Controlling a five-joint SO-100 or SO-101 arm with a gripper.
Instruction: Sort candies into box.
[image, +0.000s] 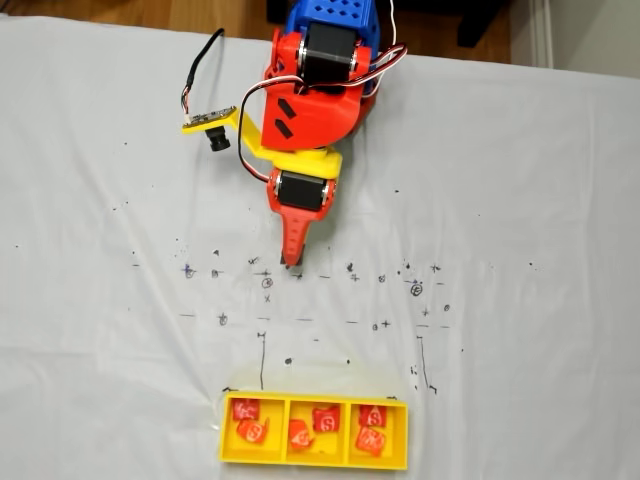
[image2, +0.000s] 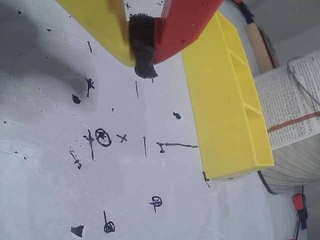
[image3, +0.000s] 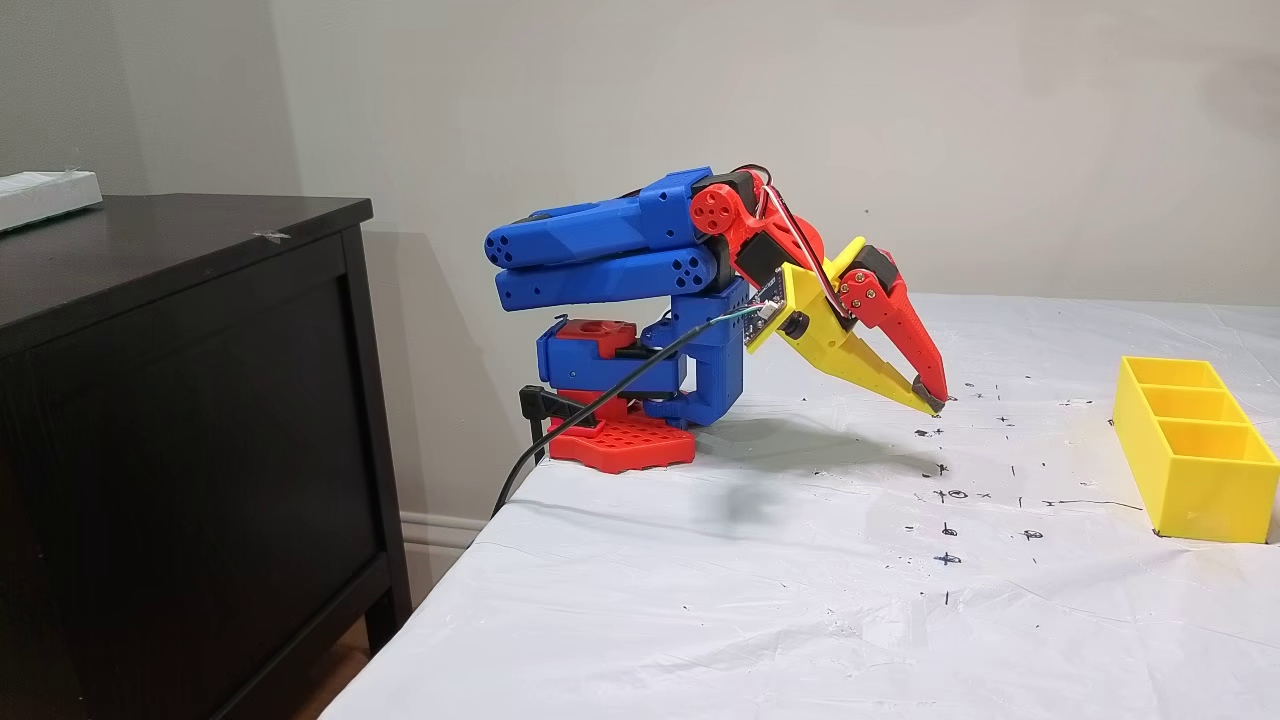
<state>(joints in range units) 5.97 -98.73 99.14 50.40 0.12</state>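
Dark cabinet (image3: 190, 400): standing at the far left of a fixed view, matte black-brown wood, boxy, well apart from the work.

Arm (image3: 640, 300): sitting folded on its red base, blue links stacked flat, red wrist tilting down; hard printed plastic with visible screw holes.

Wrist camera (image: 212, 128): hanging off a yellow bracket to the left of the wrist in a fixed view, black cable looping up.

Gripper (image3: 928, 398): jaws are closed together with nothing between them, yellow fixed finger against red moving finger, black pads meeting at the tip (image2: 144, 67); tip hovering just above the sheet.

Table cover (image: 520, 200): lying white and slightly wrinkled, thin plastic or paper, dotted with black pen crosses, circles and lines.

Box (image: 314, 459): resting at the near edge of the sheet, well apart from the gripper; glossy yellow plastic, long, three square compartments side by side.

Candies (image: 246, 409): six red-orange crinkly wrapped squares with white lettering, lying two to each compartment.

Step in hand: sorting is looking finished, and the arm appears to be resting or parking.

Next move: probably none beyond settling the arm; no loose candy is lying on the sheet.

Books (image2: 290, 125): stacking beyond the box at the right of the wrist view, printed paper.
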